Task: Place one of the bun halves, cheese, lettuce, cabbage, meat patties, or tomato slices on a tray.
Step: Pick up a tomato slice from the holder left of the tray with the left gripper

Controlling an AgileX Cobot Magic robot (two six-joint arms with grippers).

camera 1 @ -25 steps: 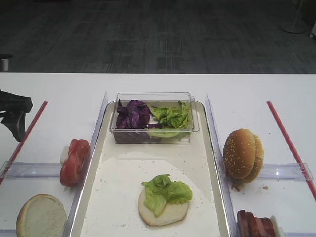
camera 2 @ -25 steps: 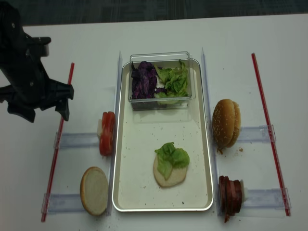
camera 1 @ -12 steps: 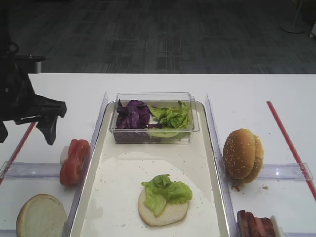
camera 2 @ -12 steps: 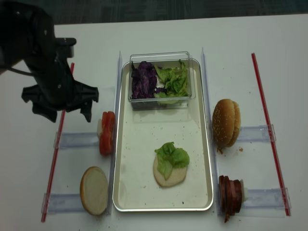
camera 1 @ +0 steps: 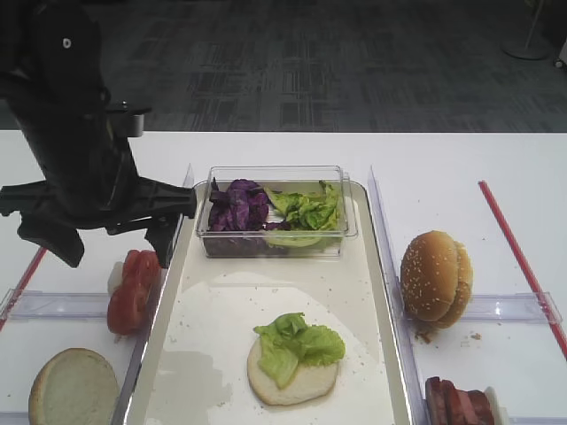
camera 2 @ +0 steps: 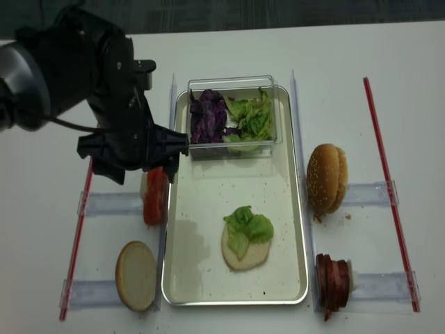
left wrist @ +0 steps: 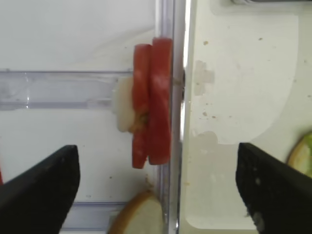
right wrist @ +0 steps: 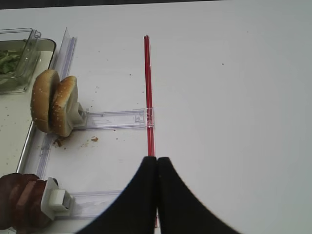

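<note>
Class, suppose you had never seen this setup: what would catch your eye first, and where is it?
The black left gripper, jaws wide open, hangs above the tomato slices standing on edge just left of the tray. On the tray lies a bun half topped with lettuce.

Bright, even overhead light, soft shadows; left wrist view slightly blurred, exterior views sharp
</note>
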